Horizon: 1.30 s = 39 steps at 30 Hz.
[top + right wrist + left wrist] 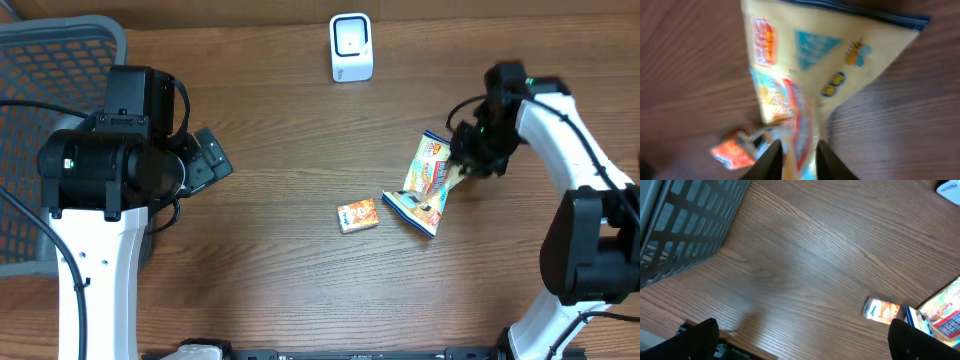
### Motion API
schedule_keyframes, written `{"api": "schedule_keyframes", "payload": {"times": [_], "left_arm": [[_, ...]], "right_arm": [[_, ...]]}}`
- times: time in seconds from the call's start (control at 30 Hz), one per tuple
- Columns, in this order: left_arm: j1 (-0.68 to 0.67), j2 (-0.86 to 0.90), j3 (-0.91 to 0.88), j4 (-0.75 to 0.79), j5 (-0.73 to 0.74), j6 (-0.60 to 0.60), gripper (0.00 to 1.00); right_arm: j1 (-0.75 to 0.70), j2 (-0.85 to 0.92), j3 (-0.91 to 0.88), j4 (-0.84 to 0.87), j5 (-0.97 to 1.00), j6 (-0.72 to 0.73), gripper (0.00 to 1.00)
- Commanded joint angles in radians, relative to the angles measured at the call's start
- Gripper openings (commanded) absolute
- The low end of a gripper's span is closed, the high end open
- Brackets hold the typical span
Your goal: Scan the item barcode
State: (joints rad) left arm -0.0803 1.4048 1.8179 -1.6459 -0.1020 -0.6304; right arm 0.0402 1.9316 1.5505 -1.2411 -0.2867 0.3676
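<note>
The item, a yellow snack bag (427, 178) with blue and orange print, is at the right of the table, one end raised. My right gripper (463, 162) is shut on its edge. In the right wrist view the bag (830, 55) runs between both fingers (771, 161) of the gripper (800, 160). No barcode shows on the bag. The white scanner (351, 47) stands upright at the back centre. My left gripper (222, 158) hovers open at the left, holding nothing; in its wrist view the gripper (805, 345) spans bare wood.
A small orange box (358, 215) lies just left of the bag, also seen in the left wrist view as the box (881, 310). A grey mesh basket (50, 60) fills the far left corner, behind the left arm.
</note>
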Motion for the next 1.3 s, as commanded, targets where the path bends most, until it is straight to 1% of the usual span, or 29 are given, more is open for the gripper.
{"api": "schedule_keyframes", "payload": {"times": [0.0,0.07,0.1,0.2,0.3,0.33,0.37,0.5,0.63,0.83,0.93,1.0,1.1,1.13,1.27], "left_arm": [[0.005,0.002,-0.004,0.001,-0.013,-0.021,1.0],[0.005,0.002,-0.004,0.001,-0.013,-0.021,0.99],[0.005,0.002,-0.004,0.001,-0.013,-0.021,0.99],[0.005,0.002,-0.004,0.001,-0.013,-0.021,0.99],[0.005,0.002,-0.004,0.001,-0.013,-0.021,1.0],[0.005,0.002,-0.004,0.001,-0.013,-0.021,1.0],[0.005,0.002,-0.004,0.001,-0.013,-0.021,0.99],[0.005,0.002,-0.004,0.001,-0.013,-0.021,1.0],[0.005,0.002,-0.004,0.001,-0.013,-0.02,1.0],[0.005,0.002,-0.004,0.001,-0.013,-0.021,0.99],[0.005,0.002,-0.004,0.001,-0.013,-0.021,1.0],[0.005,0.002,-0.004,0.001,-0.013,-0.021,1.0],[0.005,0.002,-0.004,0.001,-0.013,-0.021,1.0],[0.005,0.002,-0.004,0.001,-0.013,-0.021,0.99],[0.005,0.002,-0.004,0.001,-0.013,-0.021,0.99]], "right_arm": [[0.005,-0.008,0.122,-0.011,-0.035,-0.066,0.13],[0.005,-0.007,0.127,-0.001,-0.048,-0.088,0.08],[0.004,-0.007,0.124,-0.003,-0.048,-0.088,0.04],[-0.006,-0.006,0.07,0.0,-0.078,-0.093,0.04],[-0.01,-0.005,-0.013,0.059,-0.159,-0.145,0.04],[-0.01,-0.005,-0.047,0.094,-0.196,-0.159,0.04],[-0.008,-0.005,-0.138,0.187,-0.232,-0.163,0.04],[-0.017,0.006,-0.298,0.334,-0.228,-0.155,0.04],[-0.069,0.05,-0.44,0.481,-0.251,-0.161,0.04],[-0.128,0.135,-0.47,0.544,-0.385,-0.224,0.04],[-0.132,0.138,-0.467,0.548,-0.389,-0.224,0.04],[-0.132,0.134,-0.438,0.51,-0.388,-0.224,0.04],[-0.132,0.12,-0.363,0.401,-0.383,-0.258,0.04],[-0.132,0.106,-0.311,0.328,-0.364,-0.28,0.04],[-0.131,0.053,-0.159,0.15,-0.261,-0.29,0.04]]}}
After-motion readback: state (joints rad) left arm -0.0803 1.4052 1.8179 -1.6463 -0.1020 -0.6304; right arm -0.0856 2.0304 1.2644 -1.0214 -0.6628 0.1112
